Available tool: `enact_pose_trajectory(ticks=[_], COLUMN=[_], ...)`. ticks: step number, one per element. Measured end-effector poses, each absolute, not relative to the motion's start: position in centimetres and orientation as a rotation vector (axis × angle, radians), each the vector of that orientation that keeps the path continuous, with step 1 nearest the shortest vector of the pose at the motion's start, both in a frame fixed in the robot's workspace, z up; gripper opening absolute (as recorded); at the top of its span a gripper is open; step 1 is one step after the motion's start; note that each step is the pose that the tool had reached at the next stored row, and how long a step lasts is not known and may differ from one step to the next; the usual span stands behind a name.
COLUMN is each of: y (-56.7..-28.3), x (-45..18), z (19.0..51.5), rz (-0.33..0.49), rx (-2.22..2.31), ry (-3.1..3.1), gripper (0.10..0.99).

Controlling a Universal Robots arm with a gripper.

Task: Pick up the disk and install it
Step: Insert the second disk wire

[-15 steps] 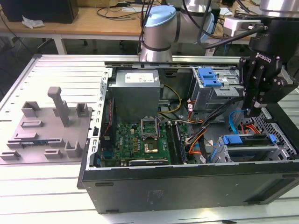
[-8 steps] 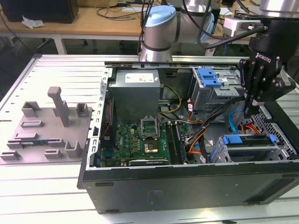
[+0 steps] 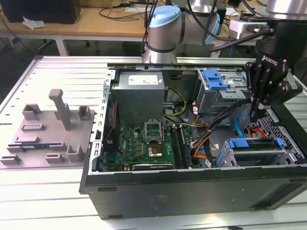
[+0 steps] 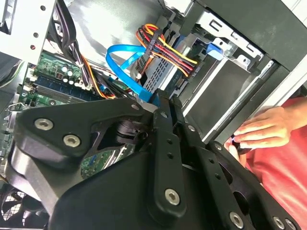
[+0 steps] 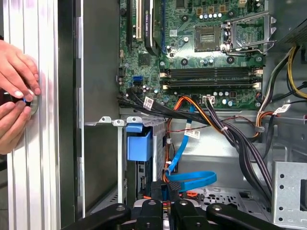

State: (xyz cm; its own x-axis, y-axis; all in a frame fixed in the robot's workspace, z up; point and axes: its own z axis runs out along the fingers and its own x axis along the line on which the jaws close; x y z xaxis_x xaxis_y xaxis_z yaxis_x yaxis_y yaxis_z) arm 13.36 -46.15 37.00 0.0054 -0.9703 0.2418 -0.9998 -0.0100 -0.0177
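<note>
The disk lies in the grey drive cage at the near corner of the open computer case, on the exterior view's right. Its bright blue carrier bracket shows along the cage's top edge, and a blue end of it appears in the second wrist view. My gripper hangs just above and behind that cage. Its black fingers are shut with nothing between them. A blue data cable loops right beside the fingertips.
A person's hands rest on the slatted table just outside the case wall, with a red sleeve close by. Cable bundles cross the case floor beside the motherboard. A second blue tab sits atop the rear cage. A grey fixture stands left.
</note>
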Motion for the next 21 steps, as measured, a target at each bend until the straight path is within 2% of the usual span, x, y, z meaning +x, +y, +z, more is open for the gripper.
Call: enact_pose_trajectory(ticks=[6,16,21], y=[-46.8,-48.3,-49.9], x=[13.4,13.8,14.4], z=[37.0,37.0,36.9], rz=[0.262,0.060,0.039], rx=[2.116,2.219,2.228], ry=[-2.101,-2.208,-2.218], gripper=[0.161,0.161,0.161])
